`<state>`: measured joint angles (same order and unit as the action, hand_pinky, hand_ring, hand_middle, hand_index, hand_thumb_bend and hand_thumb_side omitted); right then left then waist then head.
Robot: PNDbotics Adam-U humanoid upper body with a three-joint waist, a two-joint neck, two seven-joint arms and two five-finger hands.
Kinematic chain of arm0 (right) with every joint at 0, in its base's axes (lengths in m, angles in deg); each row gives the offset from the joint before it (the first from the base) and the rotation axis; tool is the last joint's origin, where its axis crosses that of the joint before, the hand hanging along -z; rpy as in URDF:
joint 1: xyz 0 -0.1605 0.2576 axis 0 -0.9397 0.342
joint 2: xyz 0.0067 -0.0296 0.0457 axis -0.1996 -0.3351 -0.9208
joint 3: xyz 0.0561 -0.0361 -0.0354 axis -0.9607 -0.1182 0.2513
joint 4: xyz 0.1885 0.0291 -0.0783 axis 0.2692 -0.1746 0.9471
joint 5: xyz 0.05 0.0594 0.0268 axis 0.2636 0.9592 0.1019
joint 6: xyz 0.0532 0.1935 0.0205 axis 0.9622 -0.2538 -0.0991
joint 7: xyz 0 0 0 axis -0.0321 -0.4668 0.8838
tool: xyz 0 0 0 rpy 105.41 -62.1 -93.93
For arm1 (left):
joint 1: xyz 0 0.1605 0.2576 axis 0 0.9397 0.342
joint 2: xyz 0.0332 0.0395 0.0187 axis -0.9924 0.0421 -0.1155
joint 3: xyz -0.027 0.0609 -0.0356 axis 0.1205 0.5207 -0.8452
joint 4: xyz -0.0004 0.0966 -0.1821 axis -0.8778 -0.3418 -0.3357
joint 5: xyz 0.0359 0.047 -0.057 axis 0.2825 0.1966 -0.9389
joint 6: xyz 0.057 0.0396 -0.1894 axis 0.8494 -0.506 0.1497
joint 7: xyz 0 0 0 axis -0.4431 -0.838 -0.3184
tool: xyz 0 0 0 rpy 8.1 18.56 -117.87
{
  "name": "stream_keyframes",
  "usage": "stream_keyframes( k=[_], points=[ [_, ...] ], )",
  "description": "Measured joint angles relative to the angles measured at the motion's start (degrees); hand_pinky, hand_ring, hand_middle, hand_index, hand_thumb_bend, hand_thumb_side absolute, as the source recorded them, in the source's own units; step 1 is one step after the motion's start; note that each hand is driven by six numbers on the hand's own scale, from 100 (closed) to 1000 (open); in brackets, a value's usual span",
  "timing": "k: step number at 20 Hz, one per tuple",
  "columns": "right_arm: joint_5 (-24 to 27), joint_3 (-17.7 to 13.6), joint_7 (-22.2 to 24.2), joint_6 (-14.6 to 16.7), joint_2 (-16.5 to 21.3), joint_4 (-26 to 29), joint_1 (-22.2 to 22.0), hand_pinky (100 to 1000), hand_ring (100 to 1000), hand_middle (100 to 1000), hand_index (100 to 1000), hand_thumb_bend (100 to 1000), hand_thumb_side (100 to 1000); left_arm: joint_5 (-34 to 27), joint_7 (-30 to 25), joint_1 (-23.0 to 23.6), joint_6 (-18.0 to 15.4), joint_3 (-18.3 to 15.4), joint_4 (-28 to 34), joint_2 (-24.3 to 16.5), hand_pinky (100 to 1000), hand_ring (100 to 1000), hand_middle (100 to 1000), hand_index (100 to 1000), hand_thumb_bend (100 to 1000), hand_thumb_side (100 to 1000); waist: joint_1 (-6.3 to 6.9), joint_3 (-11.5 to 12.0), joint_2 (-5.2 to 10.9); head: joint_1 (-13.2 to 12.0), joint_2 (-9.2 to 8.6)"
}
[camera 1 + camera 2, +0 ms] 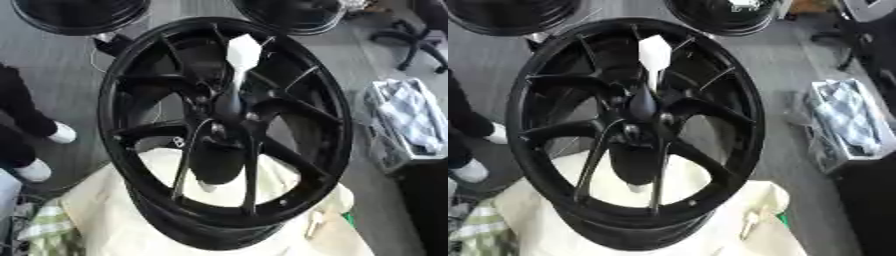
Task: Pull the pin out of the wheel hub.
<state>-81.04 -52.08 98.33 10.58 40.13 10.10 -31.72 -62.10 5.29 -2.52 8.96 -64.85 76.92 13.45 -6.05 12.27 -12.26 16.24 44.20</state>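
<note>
On cream cloth [114, 210]: glossy black spoked wheel hub [131, 70], white-headed pin [242, 52].

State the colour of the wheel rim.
Glossy black wheel rim, spokes included; it shows best in the left eye view.

We see a cream cloth [114, 210]; right of it, a grey crate [833, 150] holding plaid fabric [852, 120].

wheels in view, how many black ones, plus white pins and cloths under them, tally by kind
black wheels: 3, the big wheel hub in front, one at the top left, one at the top centre
white pin: 1
cream cloth: 1
total: 5
</note>
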Motion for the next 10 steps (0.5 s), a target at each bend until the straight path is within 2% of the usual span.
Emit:
stream_keyframes(
  k=[5,10],
  points=[
    [-4.4,1.3,-1.1,1.1,-2.2,-1.7,0.6,809,786,724,815,457,576,0.0,0.1,0.0,0.1,0.0,0.0,0.0,723,614,603,737,100,900,-0.16,-0.2,0.14,-0.3,0.00],
    [-8.8,2.1,-1.7,1.7,-4.2,-2.3,1.1,810,788,725,818,457,573,0.0,0.4,0.0,0.2,0.0,0.0,0.0,722,614,603,738,100,900,-0.16,-0.2,0.16,-0.5,0.00]
  ],
)
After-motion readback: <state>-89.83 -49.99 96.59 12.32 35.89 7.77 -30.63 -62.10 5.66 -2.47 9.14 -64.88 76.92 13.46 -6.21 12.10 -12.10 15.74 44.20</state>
